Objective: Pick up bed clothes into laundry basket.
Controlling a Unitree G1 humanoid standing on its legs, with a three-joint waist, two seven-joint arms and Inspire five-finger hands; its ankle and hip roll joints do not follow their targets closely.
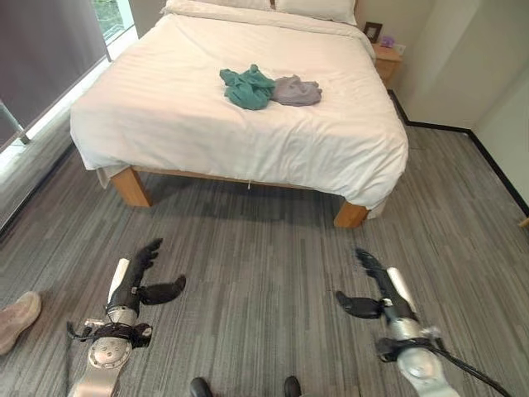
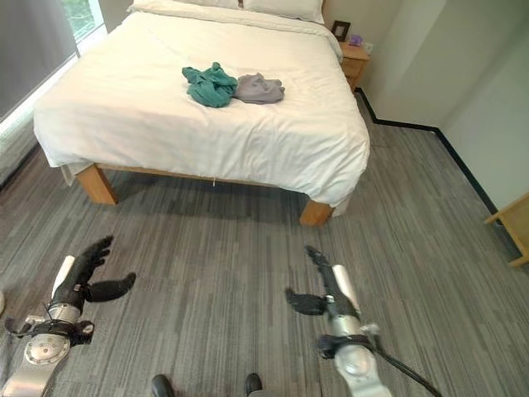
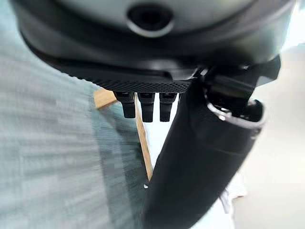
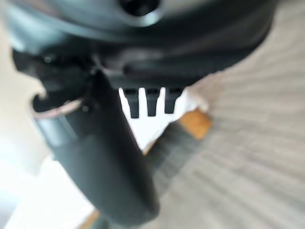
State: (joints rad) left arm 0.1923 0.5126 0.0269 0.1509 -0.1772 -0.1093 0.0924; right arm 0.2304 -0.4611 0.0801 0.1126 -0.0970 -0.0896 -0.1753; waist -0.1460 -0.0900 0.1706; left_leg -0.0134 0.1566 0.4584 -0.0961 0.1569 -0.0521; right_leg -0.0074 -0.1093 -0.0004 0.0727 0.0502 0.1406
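A crumpled green garment [image 1: 247, 87] and a grey garment [image 1: 296, 90] lie side by side, touching, in the middle of the white bed [image 1: 165, 107]. My left hand [image 1: 136, 279] hangs over the grey floor well short of the bed, fingers straight, thumb spread, holding nothing. My right hand [image 1: 376, 285] is held the same way on the other side, open and empty. In the wrist views, the left hand [image 3: 200, 157] and right hand [image 4: 100, 157] show their thumbs with the bed's wooden leg and white sheet beyond.
The bed stands on wooden legs [image 1: 131, 186] with its sheet overhanging. A nightstand [image 1: 387, 62] with a small frame sits at the bed's far right. Window with blind [image 1: 50, 58] on the left. A person's shoe [image 1: 16, 318] at the left edge. Wooden furniture corner [image 2: 512, 227] at right.
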